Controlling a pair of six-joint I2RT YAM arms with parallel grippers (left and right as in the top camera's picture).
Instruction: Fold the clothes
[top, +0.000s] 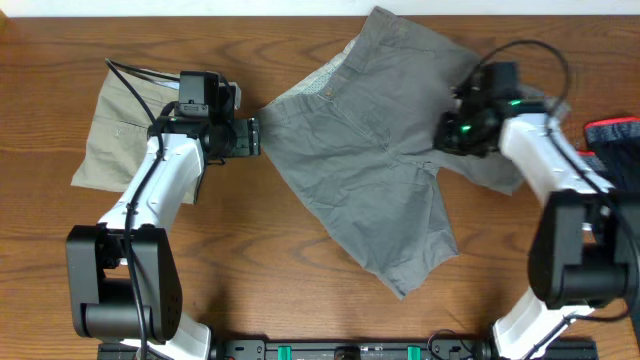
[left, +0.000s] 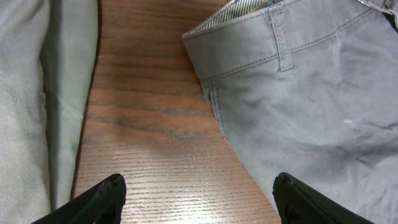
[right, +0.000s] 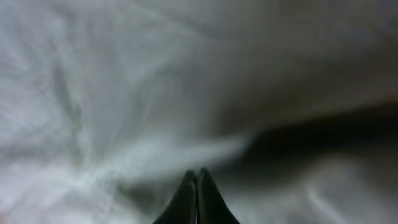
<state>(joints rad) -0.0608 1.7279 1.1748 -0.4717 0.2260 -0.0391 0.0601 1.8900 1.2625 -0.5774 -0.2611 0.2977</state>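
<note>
The grey shorts (top: 370, 170) lie spread and wrinkled on the middle of the wooden table, with the pale patterned waistband lining showing at the upper left. My left gripper (top: 255, 137) is open and empty just left of the waistband corner. In the left wrist view it (left: 199, 199) hangs over bare wood, with the grey shorts (left: 311, 93) to the right. My right gripper (top: 445, 132) sits on the right leg of the shorts. In the right wrist view its fingers (right: 198, 174) are pressed together in a pinched ridge of grey cloth (right: 93, 93).
Folded beige shorts (top: 115, 140) lie at the left under my left arm and also show in the left wrist view (left: 31, 106). A red and dark item (top: 612, 140) sits at the right edge. The black mounting rail of my arms runs along the bottom.
</note>
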